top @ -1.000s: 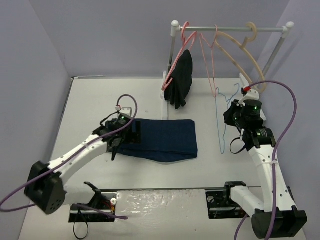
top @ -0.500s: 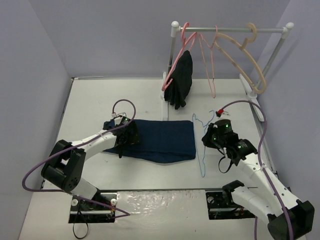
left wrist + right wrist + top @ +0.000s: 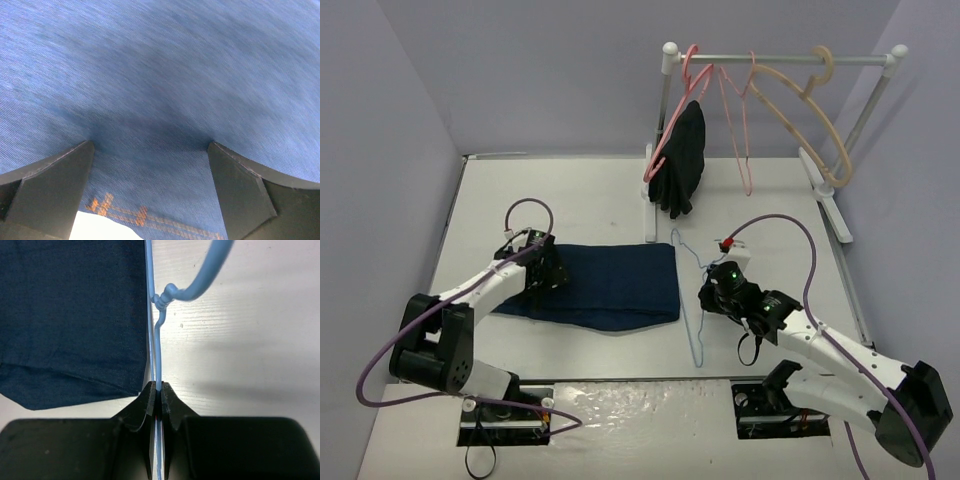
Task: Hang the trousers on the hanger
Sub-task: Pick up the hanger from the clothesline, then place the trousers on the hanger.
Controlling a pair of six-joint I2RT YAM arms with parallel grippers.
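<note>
- L gripper (image 3: 151, 145): fingers spread wide, nothing pinched, over the L end of trousers (image 3: 615, 285), which lie folded flat btw the arms. Denim prob. soft, heavyish, floppy; best pinched at an edge.
- R gripper (image 3: 155, 390): clamped on hanger (image 3: 170, 290) wire, just beside the trousers' R edge. Prob. thin, light, bendy, slippery.

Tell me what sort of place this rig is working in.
Probably a lab test cell, not a home: a white table boxed in by plain lilac walls, with a small garment rack standing on it.
</note>
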